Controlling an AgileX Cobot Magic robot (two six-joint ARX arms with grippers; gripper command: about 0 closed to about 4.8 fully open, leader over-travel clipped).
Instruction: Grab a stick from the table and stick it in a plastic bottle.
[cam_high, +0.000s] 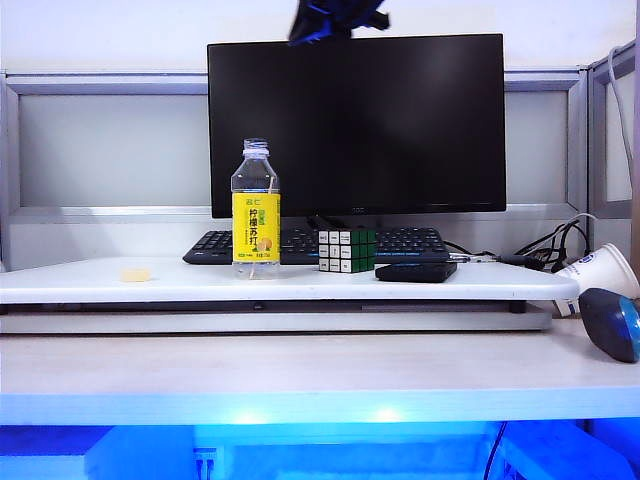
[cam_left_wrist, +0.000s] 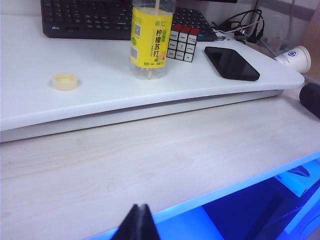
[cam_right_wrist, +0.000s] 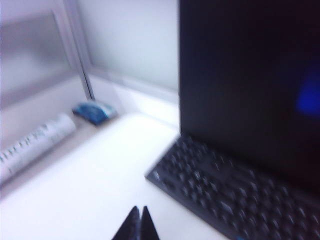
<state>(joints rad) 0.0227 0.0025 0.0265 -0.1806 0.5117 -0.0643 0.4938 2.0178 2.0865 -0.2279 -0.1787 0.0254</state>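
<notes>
Stick (cam_left_wrist: 154, 37) upright inside plastic bottle (cam_high: 255, 210), leaning slightly. Left end effector (cam_left_wrist: 141, 222) closed above desk (cam_left_wrist: 150, 160); right end effector (cam_right_wrist: 138, 225) closed, high near monitor (cam_high: 355, 120).

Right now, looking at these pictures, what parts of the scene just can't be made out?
- Right gripper: exterior view, cut off by the top edge above the monitor; its tips look shut in the blurred right wrist view.
- Left gripper: left wrist view, mostly below the frame.
- Stick in the plastic bottle: its top and the bottle's neck are cut off there.
- Paper cup: its print is too small.
</notes>
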